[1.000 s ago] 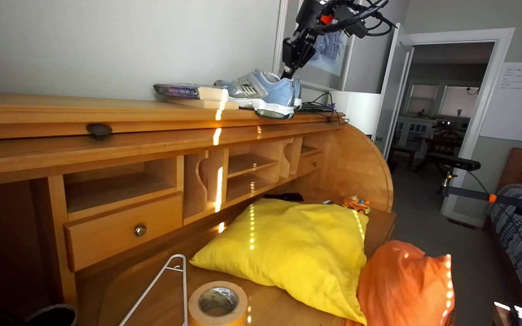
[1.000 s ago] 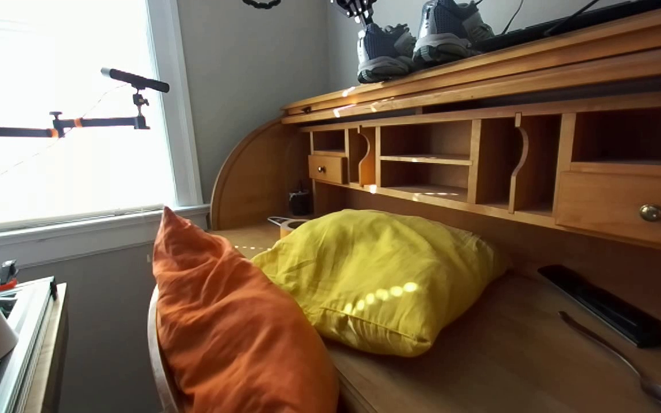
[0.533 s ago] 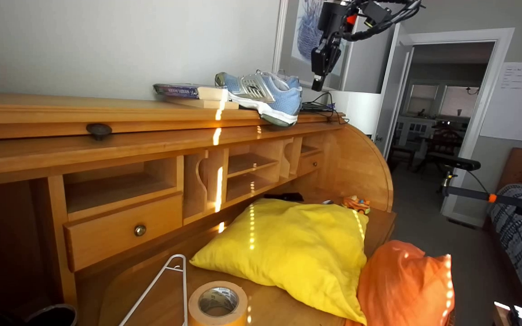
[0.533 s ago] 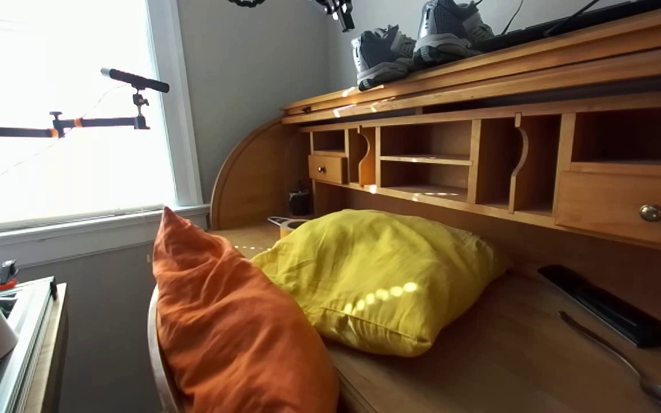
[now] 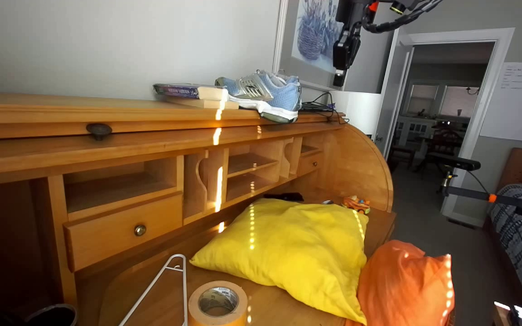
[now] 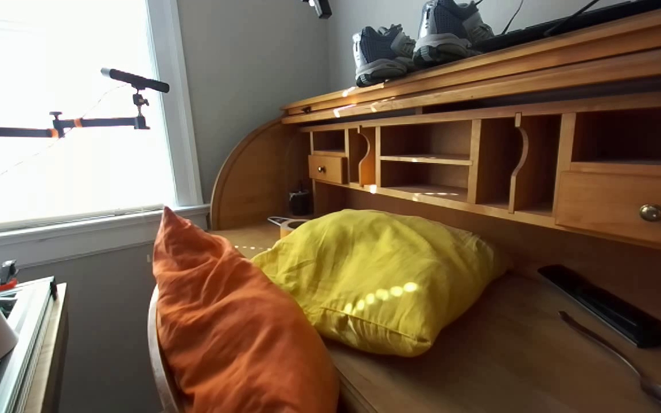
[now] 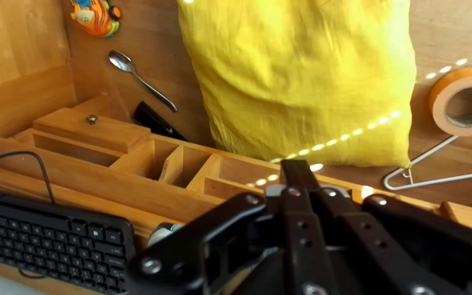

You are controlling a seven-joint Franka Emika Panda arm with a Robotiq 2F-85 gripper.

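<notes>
My gripper [image 7: 297, 168] is shut in the wrist view, its black fingertips together with nothing between them. It hangs in the air above the desk's top ledge, and it also shows in an exterior view [image 5: 339, 78]. In an exterior view only the tip of the gripper [image 6: 323, 10] shows at the top edge. The nearest thing is a light blue and white running shoe [image 5: 268, 93], apart from the fingers, its heel over the ledge's front edge. A second shoe [image 6: 451, 34] stands beside the blue shoe [image 6: 383, 54]. In the wrist view the shoes are mostly hidden behind the gripper.
Books [image 5: 190, 93] and a black keyboard [image 7: 47, 237] lie on the ledge. Below are cubbyholes, a yellow pillow [image 6: 388, 281], tape roll [image 5: 218, 303], white hanger [image 5: 184, 267], spoon [image 7: 141, 82], black object [image 6: 603, 307] and toy car [image 7: 94, 18]. An orange pillow [image 6: 238, 327] stands in front.
My gripper has come off the blue shoe's heel and moved sideways away from it. The shoe has shifted and tipped slightly at the ledge edge, then settled back a little.
</notes>
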